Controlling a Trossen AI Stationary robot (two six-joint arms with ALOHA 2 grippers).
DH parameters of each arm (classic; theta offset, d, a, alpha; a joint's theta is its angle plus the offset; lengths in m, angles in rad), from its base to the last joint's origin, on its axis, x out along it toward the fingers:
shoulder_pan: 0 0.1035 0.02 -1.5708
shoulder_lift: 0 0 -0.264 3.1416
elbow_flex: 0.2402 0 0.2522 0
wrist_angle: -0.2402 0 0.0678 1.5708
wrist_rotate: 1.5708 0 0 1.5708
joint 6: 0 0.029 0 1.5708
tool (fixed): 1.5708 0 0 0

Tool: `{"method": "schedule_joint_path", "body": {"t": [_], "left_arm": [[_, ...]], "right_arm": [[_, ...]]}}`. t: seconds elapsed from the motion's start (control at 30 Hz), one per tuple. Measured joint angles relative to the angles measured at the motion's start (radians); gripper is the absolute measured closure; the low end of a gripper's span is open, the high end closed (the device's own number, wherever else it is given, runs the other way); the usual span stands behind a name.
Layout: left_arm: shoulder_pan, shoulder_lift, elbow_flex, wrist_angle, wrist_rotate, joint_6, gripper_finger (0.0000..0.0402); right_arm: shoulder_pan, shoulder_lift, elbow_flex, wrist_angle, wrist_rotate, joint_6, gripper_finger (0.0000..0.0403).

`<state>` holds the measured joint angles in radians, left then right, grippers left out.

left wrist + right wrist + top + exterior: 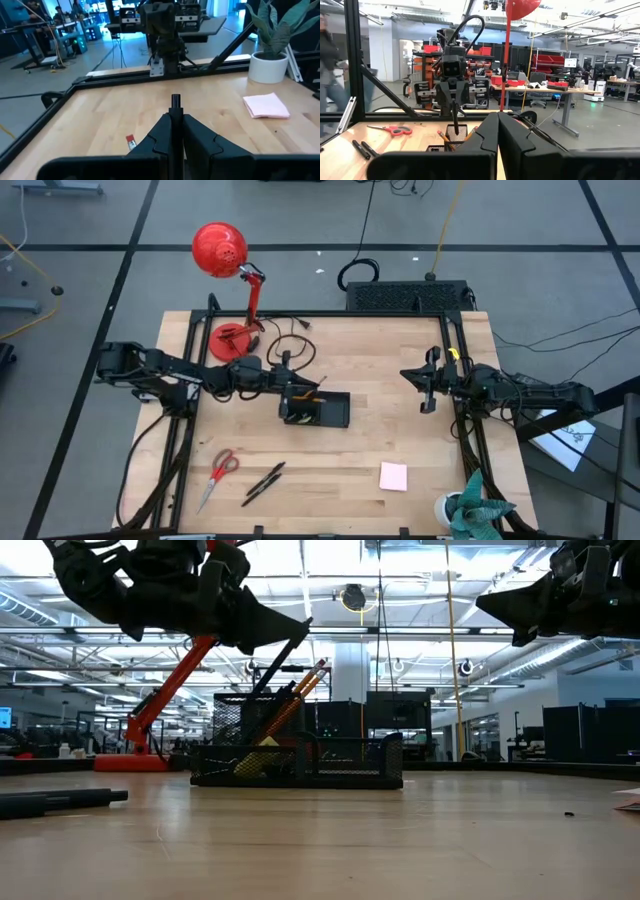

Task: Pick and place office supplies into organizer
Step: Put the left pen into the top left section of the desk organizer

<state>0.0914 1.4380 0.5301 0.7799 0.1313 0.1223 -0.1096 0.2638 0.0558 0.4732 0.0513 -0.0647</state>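
black mesh and a bit of orange is what catches my eye: the organizer (318, 410) sits mid-table with two orange pencils (296, 690) already leaning up out of its tall cup, and something yellowish low inside it that i can't make out. the left gripper (292, 383) hovers right over that cup, its fingers pinching a black pen (277, 668) that hangs tilted from them with its lower end down among the pencils, so by my reckoning this pen is about to be let go into the holder. from that gripper, looking back toward the near edge of the table, a fair bit still lies loose on the wood: the red-handled scissors (218, 473), two more black pens (263, 482) just beside them, and farther off to the side the pink sticky-note pad (393, 476). the right gripper (427, 385) waits well off to the far side of the organizer, above the table, fingers pressed together on nothing. i'd say the job is somewhere under halfway: pencils in, one pen going in, scissors, pens and pad still to fetch. small clips i can't pick out anywhere.
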Motion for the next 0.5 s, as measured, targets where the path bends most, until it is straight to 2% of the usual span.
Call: {"method": "schedule_joint_path", "body": {"t": [0.5], "left_arm": [[-0.002,-0.006,0.001,-0.023,-0.001,-0.031,0.0366]], "right_arm": [[0.000,0.000,0.000,-0.007,-0.001,0.030,0.0403]]}}
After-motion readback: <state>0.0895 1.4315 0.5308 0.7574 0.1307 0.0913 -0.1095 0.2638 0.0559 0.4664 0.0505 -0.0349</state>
